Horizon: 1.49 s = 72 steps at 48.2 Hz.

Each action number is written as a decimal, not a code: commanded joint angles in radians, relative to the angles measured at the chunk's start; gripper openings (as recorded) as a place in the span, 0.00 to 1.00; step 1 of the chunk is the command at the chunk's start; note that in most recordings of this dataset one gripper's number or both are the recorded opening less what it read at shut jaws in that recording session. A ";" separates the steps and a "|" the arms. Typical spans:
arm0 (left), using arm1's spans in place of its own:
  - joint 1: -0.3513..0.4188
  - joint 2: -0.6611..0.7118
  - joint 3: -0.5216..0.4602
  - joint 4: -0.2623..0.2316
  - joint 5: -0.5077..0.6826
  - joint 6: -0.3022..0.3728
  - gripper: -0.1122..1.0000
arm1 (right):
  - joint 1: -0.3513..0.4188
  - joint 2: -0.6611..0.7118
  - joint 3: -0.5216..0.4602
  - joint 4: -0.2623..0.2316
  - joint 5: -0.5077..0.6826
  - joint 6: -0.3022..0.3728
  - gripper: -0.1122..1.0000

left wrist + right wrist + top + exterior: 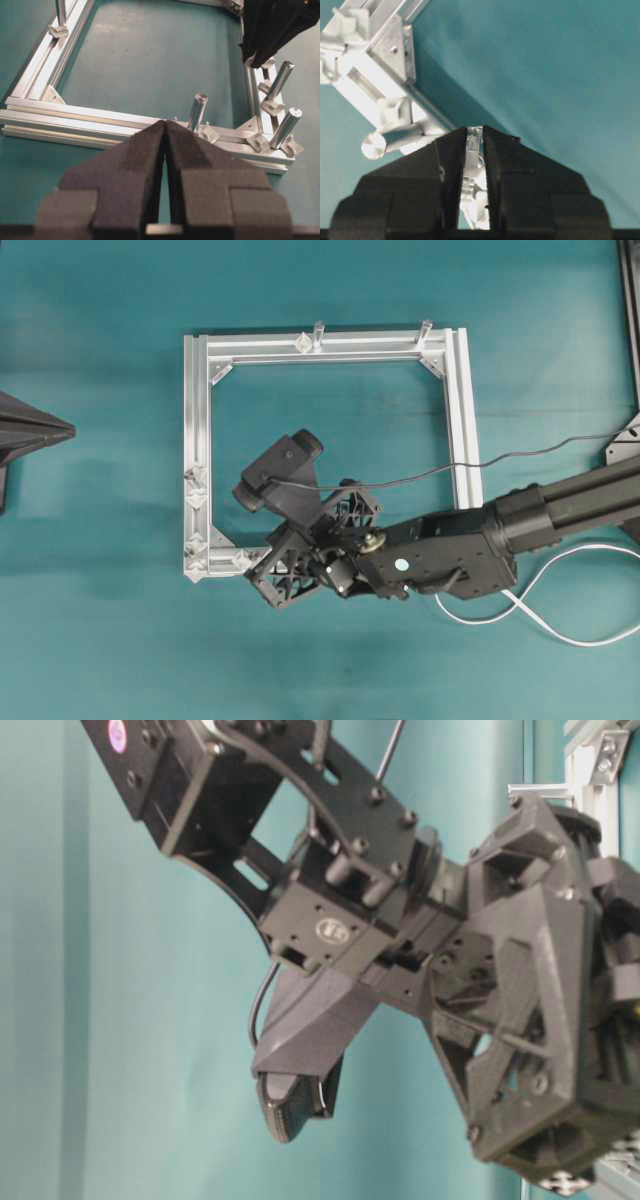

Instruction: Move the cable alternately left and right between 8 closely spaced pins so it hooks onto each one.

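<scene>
The square aluminium frame (465, 410) lies flat on the teal table. My right gripper (475, 129) is shut on the small white plug (473, 143) of the cable, just off the frame's corner (390, 55). Overhead, the right gripper (288, 575) reaches across to the frame's near-left corner. The white cable (560, 632) loops on the table under the right arm. Small diamond pins (197, 498) sit on the left rail, with another pin (302, 342) on the far rail. My left gripper (165, 123) is shut and holds nothing, short of the left rail; overhead, the left gripper (68, 428) is at the far left.
Grey cylindrical posts (197, 112) stand on the rail beside the pins (210, 133), and two more posts (318, 332) rise from the far rail. A thin black wire (450, 468) crosses the right rail. The right arm's wrist (330, 930) hangs close above the frame (600, 760).
</scene>
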 commanded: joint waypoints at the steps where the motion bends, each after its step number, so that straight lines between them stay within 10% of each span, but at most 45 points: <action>1: -0.003 0.009 -0.012 0.000 -0.005 -0.008 0.10 | -0.018 -0.023 -0.008 -0.012 -0.002 -0.003 0.23; 72: -0.003 0.009 -0.012 0.000 -0.006 -0.008 0.10 | -0.181 -0.018 -0.041 -0.023 -0.123 -0.080 0.23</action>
